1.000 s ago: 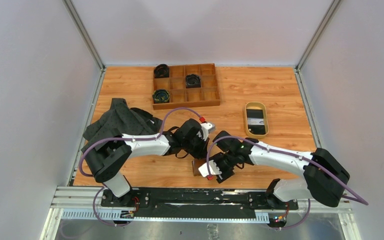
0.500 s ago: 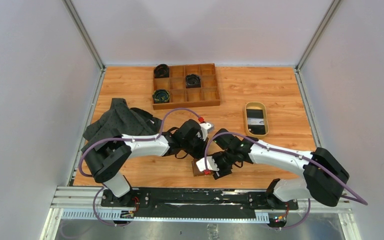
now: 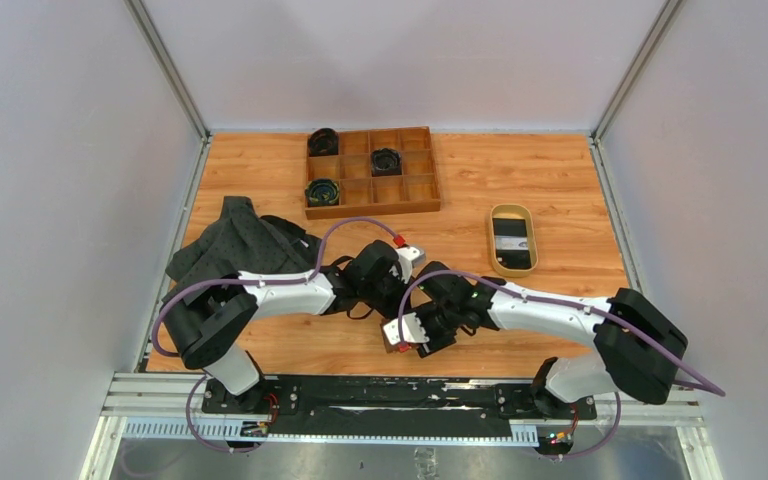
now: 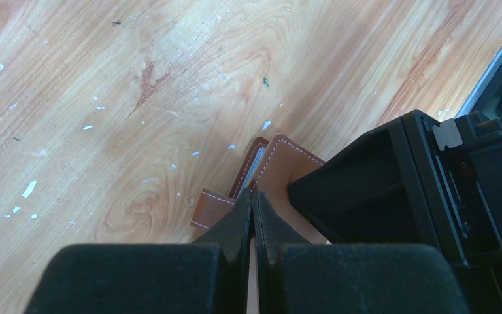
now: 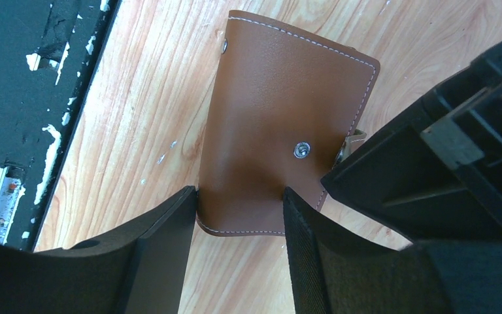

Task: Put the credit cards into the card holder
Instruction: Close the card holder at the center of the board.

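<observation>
The card holder [image 5: 281, 124] is a brown leather wallet with a round snap stud, near the table's front edge [image 3: 397, 337]. My right gripper [image 5: 240, 206] has one finger at an edge of the wallet's near end, the other over its face. My left gripper [image 4: 253, 199] is shut, its tips pinching one leaf at the wallet's edge [image 4: 276, 154], where a pale blue sleeve [image 4: 255, 169] shows between the leaves. One dark credit card [image 3: 511, 238] lies in the tan oval dish [image 3: 493, 240] to the right. I see no other cards.
A brown wooden compartment tray [image 3: 415, 188] holding three dark round items stands at the back. A dark cloth [image 3: 240, 245] lies at the left beside the left arm. The black base rail [image 5: 26, 98] runs just beyond the table's front edge, close to the wallet.
My right gripper has slid left onto the wallet and narrowed its jaws over it. The left arm and the wallet have stayed put.
</observation>
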`<move>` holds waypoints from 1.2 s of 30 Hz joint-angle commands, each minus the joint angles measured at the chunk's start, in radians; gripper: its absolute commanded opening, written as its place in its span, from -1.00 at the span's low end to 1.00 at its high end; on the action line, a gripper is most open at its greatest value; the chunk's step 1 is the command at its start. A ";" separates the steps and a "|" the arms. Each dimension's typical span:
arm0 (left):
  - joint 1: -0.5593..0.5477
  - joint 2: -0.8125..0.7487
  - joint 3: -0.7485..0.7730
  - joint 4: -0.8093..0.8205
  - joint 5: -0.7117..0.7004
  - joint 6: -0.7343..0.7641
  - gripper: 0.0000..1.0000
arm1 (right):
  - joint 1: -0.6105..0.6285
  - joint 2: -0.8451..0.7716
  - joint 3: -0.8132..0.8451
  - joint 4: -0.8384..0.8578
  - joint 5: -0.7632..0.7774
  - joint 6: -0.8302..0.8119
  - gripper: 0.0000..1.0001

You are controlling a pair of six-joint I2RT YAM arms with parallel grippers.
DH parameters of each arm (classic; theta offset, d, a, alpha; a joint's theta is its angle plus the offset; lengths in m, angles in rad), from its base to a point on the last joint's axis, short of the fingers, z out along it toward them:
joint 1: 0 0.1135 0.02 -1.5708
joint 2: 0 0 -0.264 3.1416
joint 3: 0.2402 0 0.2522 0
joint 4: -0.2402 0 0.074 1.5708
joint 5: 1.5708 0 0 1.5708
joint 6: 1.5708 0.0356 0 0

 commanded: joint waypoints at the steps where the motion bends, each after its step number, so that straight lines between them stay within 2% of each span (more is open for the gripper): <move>1: -0.006 -0.017 -0.019 0.013 0.030 -0.014 -1.00 | 0.021 0.020 -0.016 0.030 0.051 0.008 0.07; 16: -0.007 -0.048 -0.059 0.053 0.036 -0.073 -1.00 | 0.020 0.043 -0.011 0.044 0.092 0.032 -0.02; 36: -0.023 -0.041 -0.093 0.126 0.045 -0.146 -1.00 | 0.021 0.052 -0.006 0.045 0.095 0.045 -0.02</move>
